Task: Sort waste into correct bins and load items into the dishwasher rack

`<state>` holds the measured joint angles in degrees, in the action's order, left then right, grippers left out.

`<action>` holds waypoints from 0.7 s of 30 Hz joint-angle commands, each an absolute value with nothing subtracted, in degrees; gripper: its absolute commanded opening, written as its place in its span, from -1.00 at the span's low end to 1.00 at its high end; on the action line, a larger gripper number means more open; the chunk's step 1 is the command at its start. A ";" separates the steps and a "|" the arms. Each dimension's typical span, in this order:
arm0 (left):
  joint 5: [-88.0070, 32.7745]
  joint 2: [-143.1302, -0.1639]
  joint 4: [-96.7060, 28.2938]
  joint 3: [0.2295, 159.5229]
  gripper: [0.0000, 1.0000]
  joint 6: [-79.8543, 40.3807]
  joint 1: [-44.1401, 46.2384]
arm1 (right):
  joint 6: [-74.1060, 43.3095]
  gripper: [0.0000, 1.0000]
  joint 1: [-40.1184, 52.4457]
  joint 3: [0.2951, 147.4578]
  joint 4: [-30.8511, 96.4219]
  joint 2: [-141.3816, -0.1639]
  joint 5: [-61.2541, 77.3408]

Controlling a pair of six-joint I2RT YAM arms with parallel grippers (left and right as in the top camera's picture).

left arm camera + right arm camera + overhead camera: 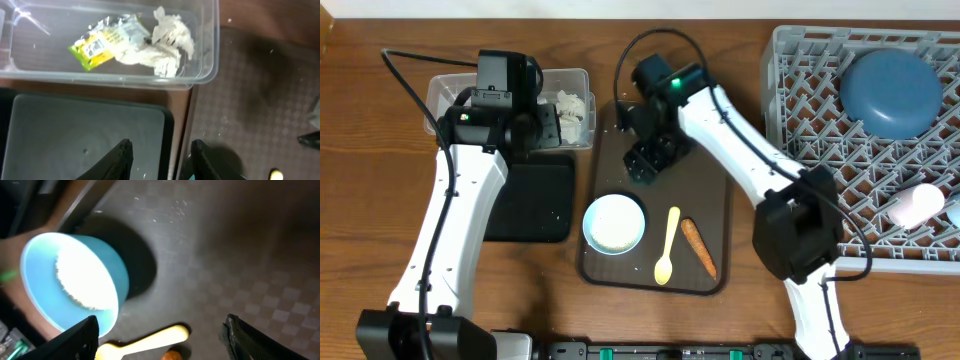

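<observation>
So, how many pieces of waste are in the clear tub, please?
2: crumpled tissue at the tub end nearest the brown tray, yellow-green wrapper touching it; more may hide underneath.

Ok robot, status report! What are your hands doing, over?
Both hands open, empty. Left hand over black tray edge, right hand over brown tray near rice bowl. Tissue, wrapper in clear tub. Nothing in the way.

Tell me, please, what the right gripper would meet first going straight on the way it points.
Probably the bare brown tray, ahead of the right gripper; depth is unclear.
</observation>
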<state>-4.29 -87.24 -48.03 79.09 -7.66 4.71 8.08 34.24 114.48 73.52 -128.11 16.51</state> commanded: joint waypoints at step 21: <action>-9.63 -87.85 -51.37 70.98 0.00 -14.52 22.09 | -2.90 0.53 21.96 114.32 73.03 -127.63 0.21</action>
